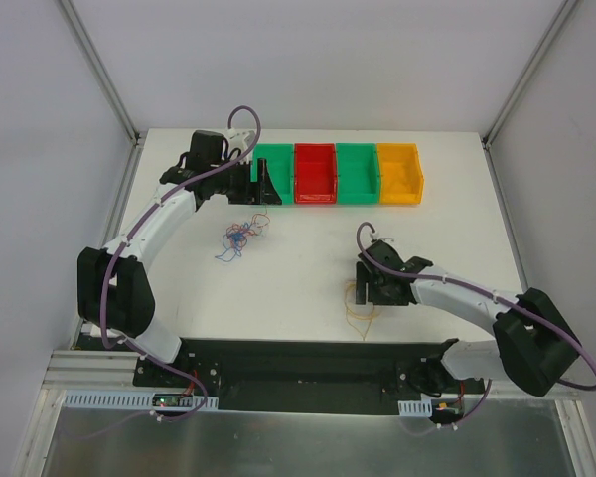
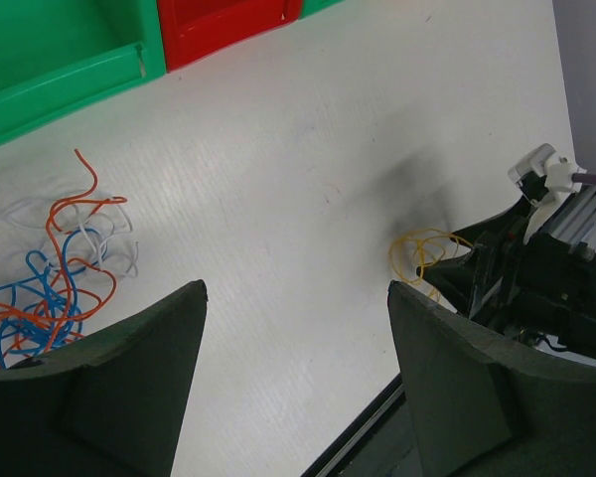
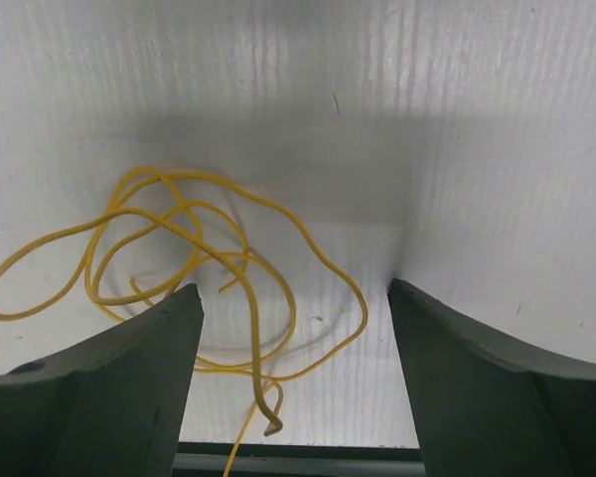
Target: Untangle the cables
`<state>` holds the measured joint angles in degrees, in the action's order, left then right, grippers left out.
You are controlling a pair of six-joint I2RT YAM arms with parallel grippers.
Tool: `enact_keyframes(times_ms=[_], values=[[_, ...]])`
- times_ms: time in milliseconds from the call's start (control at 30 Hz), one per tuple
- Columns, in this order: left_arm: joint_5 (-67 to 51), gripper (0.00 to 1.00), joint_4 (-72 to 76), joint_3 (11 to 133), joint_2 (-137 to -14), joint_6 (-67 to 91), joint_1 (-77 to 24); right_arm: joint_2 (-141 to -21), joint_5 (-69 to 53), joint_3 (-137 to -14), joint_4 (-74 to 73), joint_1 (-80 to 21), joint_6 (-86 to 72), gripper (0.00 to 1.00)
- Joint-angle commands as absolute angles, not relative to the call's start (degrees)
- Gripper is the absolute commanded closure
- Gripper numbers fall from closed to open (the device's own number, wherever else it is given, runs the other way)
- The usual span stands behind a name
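A tangle of thin blue, orange and white cables (image 1: 239, 237) lies on the white table; it also shows in the left wrist view (image 2: 50, 288). A separate yellow cable (image 1: 360, 310) lies in loose loops apart from it, and shows in the right wrist view (image 3: 199, 263) and the left wrist view (image 2: 422, 253). My left gripper (image 1: 265, 189) is open and empty, above the table between the tangle and the bins (image 2: 298, 288). My right gripper (image 1: 364, 286) is open low over the yellow cable; part of a loop lies between its fingers (image 3: 293, 293).
Four bins stand in a row at the back: green (image 1: 276, 151), red (image 1: 315, 149), green (image 1: 357, 149) and yellow (image 1: 398, 149). The green (image 2: 70, 84) and red (image 2: 228, 35) bins show in the left wrist view. A black base rail (image 1: 298, 363) runs along the near edge.
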<state>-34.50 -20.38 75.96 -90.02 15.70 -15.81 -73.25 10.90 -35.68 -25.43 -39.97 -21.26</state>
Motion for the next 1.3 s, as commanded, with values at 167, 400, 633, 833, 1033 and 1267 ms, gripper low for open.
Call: enact_keyframes(times_ms=[167, 400, 633, 833, 1033, 1267], values=[[-36.47, 0.27, -19.07, 75.76, -89.74, 16.0, -16.44, -78.93, 18.37, -37.71, -23.21, -45.53, -25.85, 0.45], [-37.0, 0.27, -18.98, 75.85, -89.38, 16.17, -16.44, -73.31, 23.37, -38.84, -24.86, -44.74, -22.42, 1.0], [-37.26, 0.27, -18.81, 75.76, -89.3, 16.43, -16.44, -65.66, 25.32, -43.5, -26.98, -38.51, -17.32, 1.0], [-37.62, 0.27, -18.72, 75.67, -89.21, 16.61, -16.44, -65.21, 25.74, -56.13, -28.73, -29.54, -10.82, 1.0], [-38.58, 0.27, -18.46, 75.85, -89.03, 17.05, -16.44, -72.58, 31.55, -71.17, -28.31, -20.84, -4.58, 1.0], [-40.42, 0.27, -17.84, 75.76, -89.38, 18.28, -16.44, -86.46, 28.04, -86.73, -24.96, -13.19, -0.97, 1.0]])
